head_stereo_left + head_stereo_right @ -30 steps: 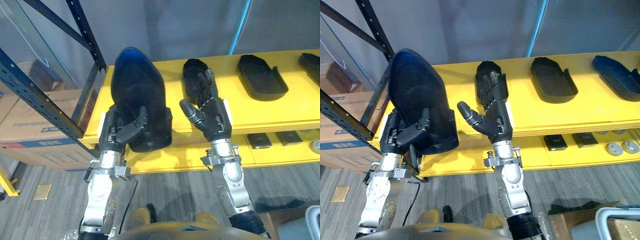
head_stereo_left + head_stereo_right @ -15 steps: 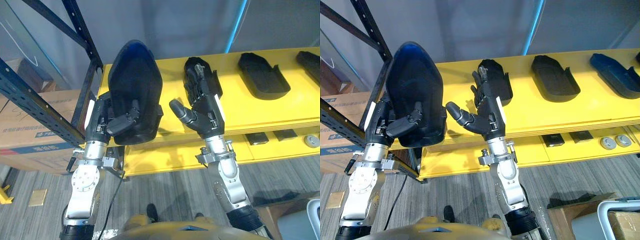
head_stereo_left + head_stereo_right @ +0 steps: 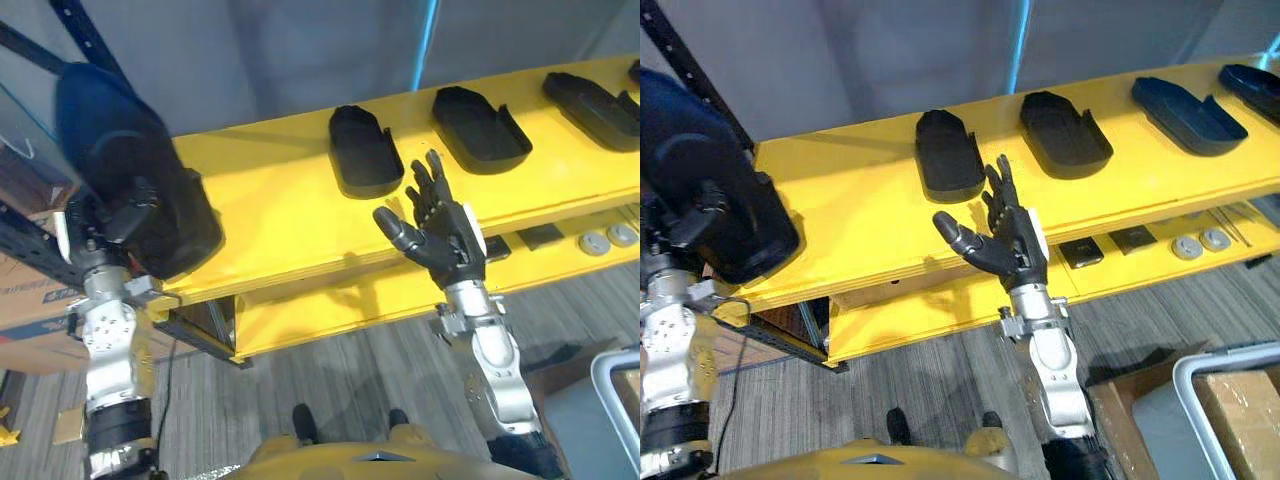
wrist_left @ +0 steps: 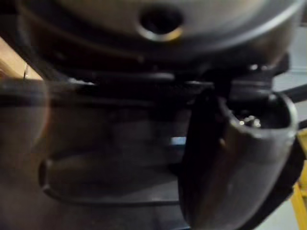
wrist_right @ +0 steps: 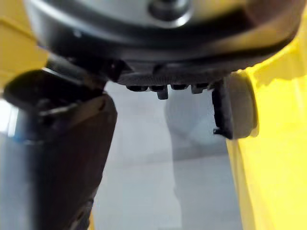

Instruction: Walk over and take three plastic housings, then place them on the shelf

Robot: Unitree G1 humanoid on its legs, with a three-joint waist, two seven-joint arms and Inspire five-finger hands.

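The left arm is raised at the left edge of the frame, its left hand curled round a large black plastic housing held upright against the left end of the yellow shelf. Half a second ago the right hand overlapped the nearest of the other housings lying on the shelf. It now stands to the lower right of that one, fingers straight and spread, holding nothing.

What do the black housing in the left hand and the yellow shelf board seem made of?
The housing in the left hand looks like moulded plastic, dark, semi-gloss: a bluish sheen runs over its rounded top. The shelf board looks like painted sheet metal: its front edge shows a folded, stepped profile.
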